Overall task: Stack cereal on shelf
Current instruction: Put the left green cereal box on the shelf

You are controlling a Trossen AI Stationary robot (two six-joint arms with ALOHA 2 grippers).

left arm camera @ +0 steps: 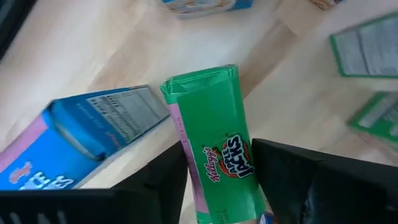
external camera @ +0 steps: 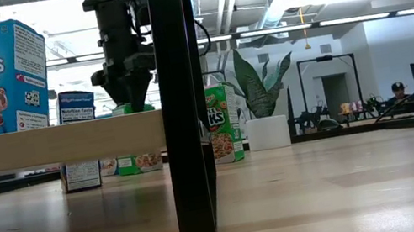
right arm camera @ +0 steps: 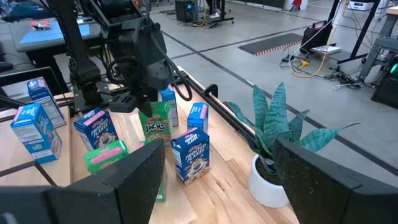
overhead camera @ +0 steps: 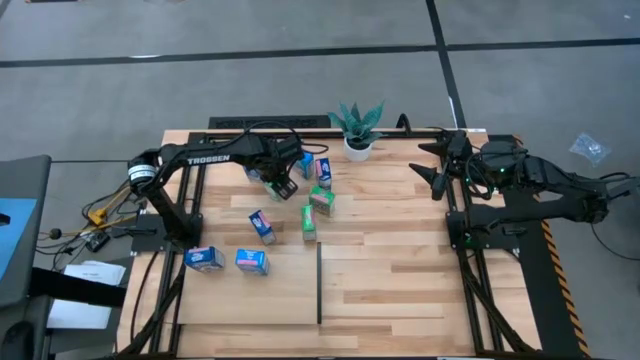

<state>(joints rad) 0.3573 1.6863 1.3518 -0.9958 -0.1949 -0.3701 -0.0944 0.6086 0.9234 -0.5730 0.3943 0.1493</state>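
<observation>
In the low view a black post (external camera: 183, 112) stands closest, hiding the middle of the table and part of a green box (external camera: 224, 123) behind it. The left wrist view shows that the left gripper (left arm camera: 217, 174) has its fingers close on either side of an upright green Apple Jacks box (left arm camera: 214, 149), narrow about it; whether they press it firmly I cannot tell. A blue box (left arm camera: 81, 137) lies tipped just beside it. From above, that gripper (overhead camera: 281, 183) hangs over the far part of the table (overhead camera: 400, 270), near its far edge and left of the potted plant (overhead camera: 358, 128); the box itself is hard to make out there. The right gripper (overhead camera: 437, 170) waits wide apart at the far right corner. Other boxes (overhead camera: 203, 259) stand toward the left edge.
</observation>
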